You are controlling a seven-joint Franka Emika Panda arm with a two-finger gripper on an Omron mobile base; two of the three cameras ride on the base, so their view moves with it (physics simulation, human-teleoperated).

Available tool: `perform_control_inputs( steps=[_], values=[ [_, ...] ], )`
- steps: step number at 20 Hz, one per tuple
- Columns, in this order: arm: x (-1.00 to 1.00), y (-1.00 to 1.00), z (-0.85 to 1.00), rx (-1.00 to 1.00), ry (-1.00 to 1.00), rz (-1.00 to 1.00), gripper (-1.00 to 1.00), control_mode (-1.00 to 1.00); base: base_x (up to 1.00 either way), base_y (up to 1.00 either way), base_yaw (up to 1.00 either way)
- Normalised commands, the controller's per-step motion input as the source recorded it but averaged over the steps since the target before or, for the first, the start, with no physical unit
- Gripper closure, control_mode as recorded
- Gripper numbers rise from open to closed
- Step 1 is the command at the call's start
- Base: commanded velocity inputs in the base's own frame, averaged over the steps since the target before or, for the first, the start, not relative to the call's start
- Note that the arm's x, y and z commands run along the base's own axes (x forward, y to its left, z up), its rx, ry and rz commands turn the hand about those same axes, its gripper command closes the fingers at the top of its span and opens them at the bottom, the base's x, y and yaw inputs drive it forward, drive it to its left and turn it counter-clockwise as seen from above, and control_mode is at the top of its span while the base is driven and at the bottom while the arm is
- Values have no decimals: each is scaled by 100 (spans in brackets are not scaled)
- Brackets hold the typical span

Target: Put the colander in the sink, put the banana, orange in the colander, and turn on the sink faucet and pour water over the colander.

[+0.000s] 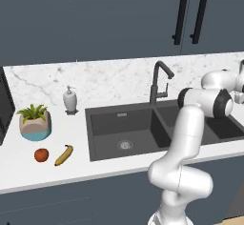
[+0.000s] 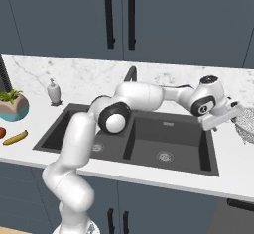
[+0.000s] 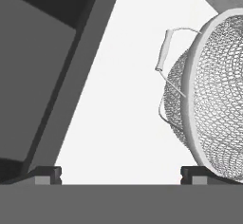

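No legible writing anywhere in the kitchen.
The soap dispenser [image 1: 70, 99], the plant pot [image 1: 35, 128], the cabinet doors [image 2: 149, 20] and the marble backsplash [image 1: 109, 78] all show plain, unmarked surfaces; the robot arm [image 2: 144, 96] carries no readable label, brand, number or sign either.

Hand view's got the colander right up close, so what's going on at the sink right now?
The arm has reached out to the right of the sink, and its open hand is closing in on the colander, which sits on the counter and isn't gripped yet. Both basins are empty. The banana and orange lie on the counter left of the sink, beside a potted plant.
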Motion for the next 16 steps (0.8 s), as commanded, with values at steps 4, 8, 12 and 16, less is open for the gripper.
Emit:
perform_control_inputs(
  steps=[4, 8, 12, 16],
  values=[
    [16, -23, -8, -1, 0, 7, -100, -100, 0, 0, 0],
    [18, -22, -6, -1, 0, 6, -100, -100, 0, 0, 0],
    [19, -23, -6, 0, 0, 5, -100, -100, 0, 0, 0],
    [22, -21, -8, 0, 0, 4, -100, -100, 0, 0, 0]
  ],
)
